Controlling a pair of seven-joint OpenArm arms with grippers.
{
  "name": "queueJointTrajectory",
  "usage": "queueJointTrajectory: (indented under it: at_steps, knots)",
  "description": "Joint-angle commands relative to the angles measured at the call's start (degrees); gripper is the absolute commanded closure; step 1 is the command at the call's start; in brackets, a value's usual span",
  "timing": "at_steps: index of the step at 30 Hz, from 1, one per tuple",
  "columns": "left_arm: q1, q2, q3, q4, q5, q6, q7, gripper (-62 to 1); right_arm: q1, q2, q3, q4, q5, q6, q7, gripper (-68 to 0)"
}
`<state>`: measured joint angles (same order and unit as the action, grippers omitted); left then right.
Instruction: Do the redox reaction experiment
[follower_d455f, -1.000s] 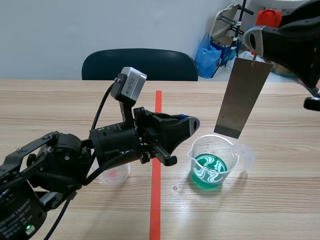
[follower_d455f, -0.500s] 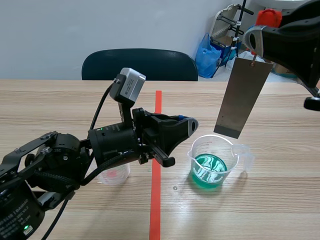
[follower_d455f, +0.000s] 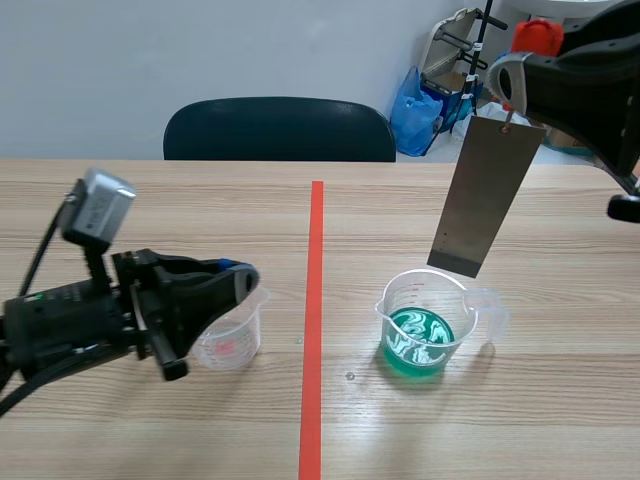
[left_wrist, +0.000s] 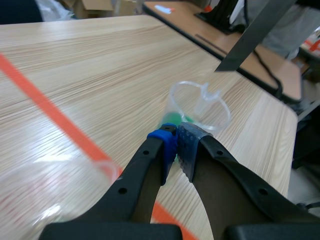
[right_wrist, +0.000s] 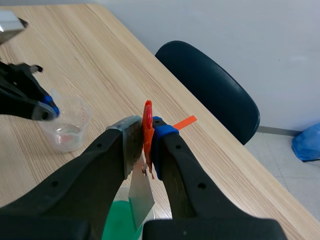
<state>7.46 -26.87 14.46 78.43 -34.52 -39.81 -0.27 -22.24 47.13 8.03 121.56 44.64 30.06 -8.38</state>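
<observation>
R gripper (right_wrist: 146, 131): my fingers are pinched narrow on the orange tab (right_wrist: 148, 120). The plate (right_wrist: 141, 197) hangs from it, below the pads.
L gripper (left_wrist: 175, 145): pads pressed together, nothing between them.
Plate (follower_d455f: 485, 195): grey metal strip, upper right of scene view. It is tilted, w/ the low edge in the air just over the beaker's far rim and not in the liquid.
Beaker (follower_d455f: 425, 320): clear, green liquid at the bottom, right of centre on the table (follower_d455f: 150, 210), right of the tape (follower_d455f: 316, 250).
Cup (follower_d455f: 230, 335): small, clear, pinkish trace inside, lower left of scene view. My L gripper (follower_d455f: 240, 280) sits just beside or over its rim; can't tell if touching.
Step (my guess): dip not yet done; the plate needs to go down into the green.
Risk 1: the plate is tilted and hangs off-centre, so on the way down the edge could catch the rim and tip the beaker, causing a spill.
Risk 2: I hold only the thin tab. A jerk could make the plate swing or slip out.
Risk 3: a careless L arm move could knock the cup.
</observation>
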Motion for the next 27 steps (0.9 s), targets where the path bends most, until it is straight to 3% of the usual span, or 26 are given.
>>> queueJointTrajectory:
  at_steps: [1, 9, 18, 27]
  knots:
    - [2.6, -2.3, -2.2, 2.1, -0.3, -0.1, -2.8, -3.1, 0.8, 0.3, 0.2, 0.7, 0.8, -0.2, 0.8, -0.6]
    - [21.0, -12.6, -17.2, 5.3, 5.3, -0.1, -17.6, -3.1, 0.8, 0.3, 0.2, 0.7, 0.8, -0.2, 0.8, -0.6]
    - [46.3, -14.8, -35.9, 5.3, 19.5, -0.1, -39.1, -3.1, 0.8, 0.3, 0.2, 0.7, 0.8, -0.2, 0.8, -0.6]
    - [65.2, -10.8, -46.8, 5.3, 27.9, 10.1, -55.4, -3.2, 0.8, 0.3, 0.2, 0.7, 0.8, -0.2, 0.8, -0.6]
